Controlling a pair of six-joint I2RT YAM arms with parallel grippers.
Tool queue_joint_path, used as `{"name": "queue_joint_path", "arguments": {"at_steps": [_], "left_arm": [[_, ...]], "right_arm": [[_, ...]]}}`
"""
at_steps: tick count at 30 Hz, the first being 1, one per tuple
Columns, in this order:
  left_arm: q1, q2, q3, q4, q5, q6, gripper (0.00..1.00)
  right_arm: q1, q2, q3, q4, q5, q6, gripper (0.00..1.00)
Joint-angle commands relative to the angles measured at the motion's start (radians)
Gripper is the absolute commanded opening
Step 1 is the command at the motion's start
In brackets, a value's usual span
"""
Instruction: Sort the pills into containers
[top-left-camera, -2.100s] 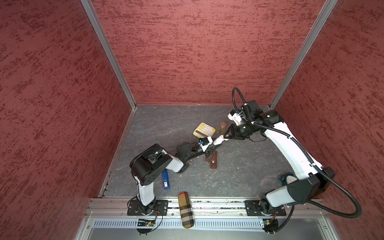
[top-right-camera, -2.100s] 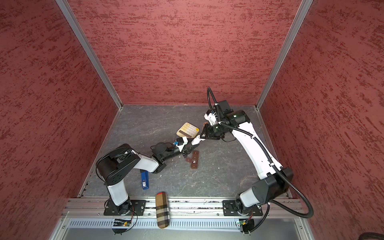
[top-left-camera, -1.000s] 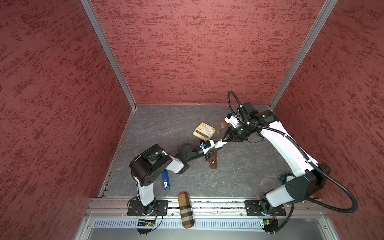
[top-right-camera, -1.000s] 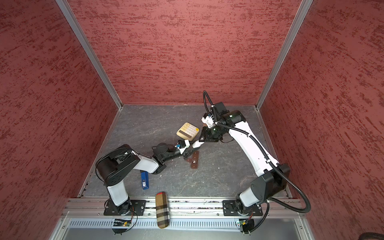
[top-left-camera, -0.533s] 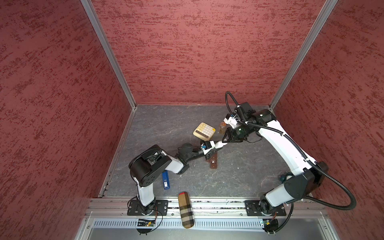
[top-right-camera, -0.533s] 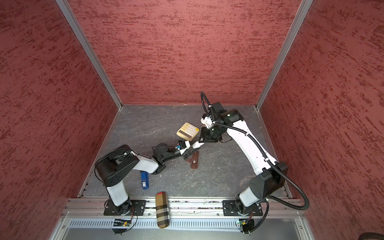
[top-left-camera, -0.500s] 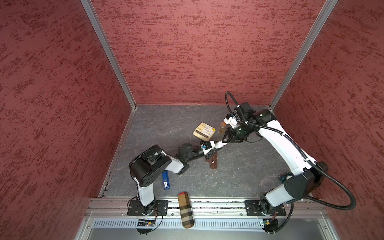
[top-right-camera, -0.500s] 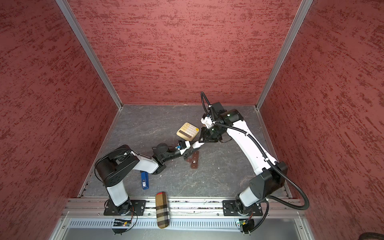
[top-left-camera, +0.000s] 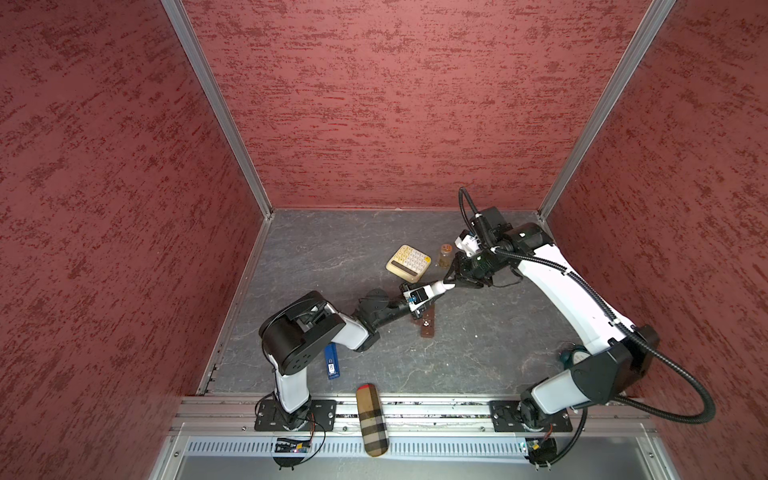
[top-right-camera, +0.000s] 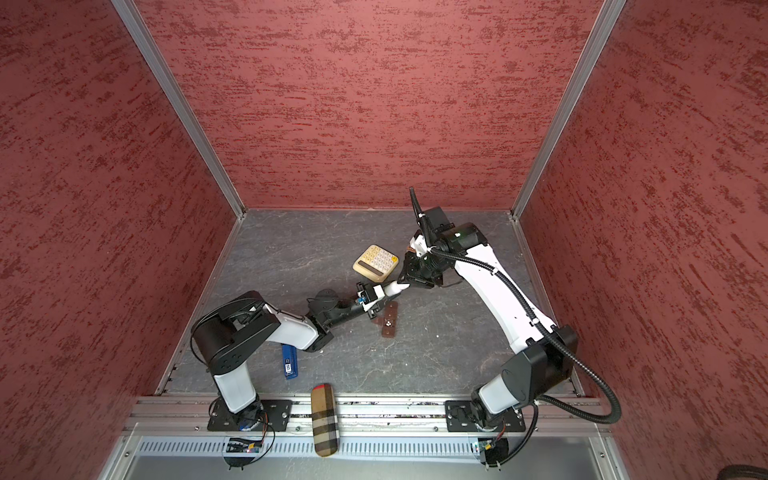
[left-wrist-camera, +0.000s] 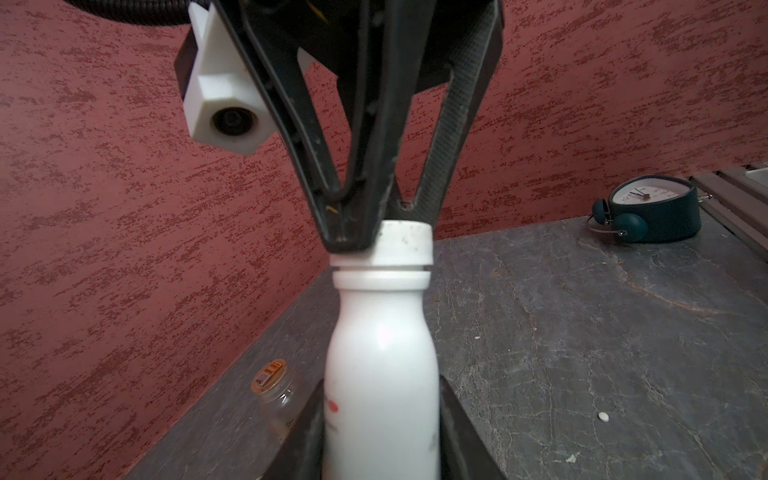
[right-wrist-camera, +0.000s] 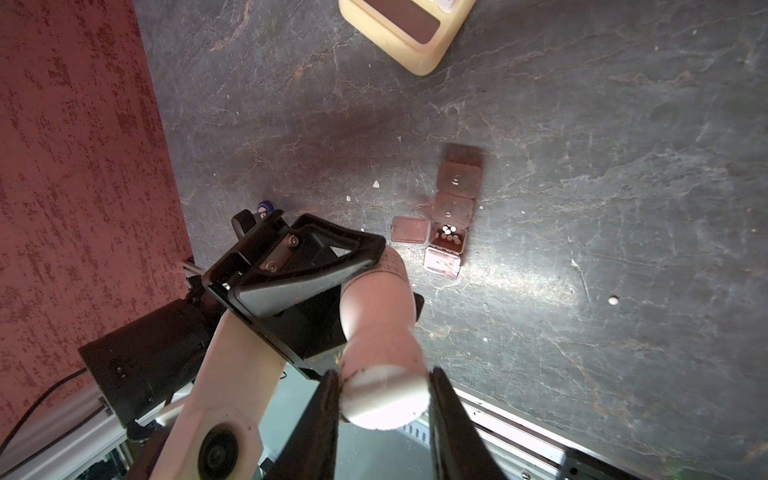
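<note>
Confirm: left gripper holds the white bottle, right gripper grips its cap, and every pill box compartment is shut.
Not every one: the right wrist view shows one compartment open with white pills inside. Left gripper does hold the bottle, right gripper its cap.

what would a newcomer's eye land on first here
At the centre of the grey table, both arms meet on a small white bottle: the left jaws hold its body, the right jaws pinch its cap. Just below them lies the dark brown strip box, one compartment open with white pills inside, and a stray pill lies apart.
</note>
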Motion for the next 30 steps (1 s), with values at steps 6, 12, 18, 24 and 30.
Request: {"name": "queue_joint_path", "arguments": {"at_steps": [6, 12, 18, 24, 30], "left_arm": [[-0.015, -0.005, 0.015, 0.082, 0.003, 0.024, 0.00], [-0.013, 0.002, 0.010, 0.082, 0.003, 0.024, 0.00], [-0.014, 0.010, 0.018, 0.082, 0.006, 0.018, 0.00], [-0.014, 0.019, 0.026, 0.082, 0.005, 0.012, 0.00], [-0.014, 0.014, 0.018, 0.082, 0.009, -0.003, 0.00]], "right_arm": [[0.016, -0.022, -0.017, 0.018, 0.001, 0.049, 0.35], [0.016, -0.033, -0.017, 0.017, 0.001, 0.046, 0.38], [0.015, -0.048, -0.022, 0.014, 0.006, 0.042, 0.44], [0.016, -0.060, -0.002, 0.000, 0.010, 0.036, 0.50], [0.015, -0.065, 0.035, -0.012, 0.063, 0.012, 0.58]]}}
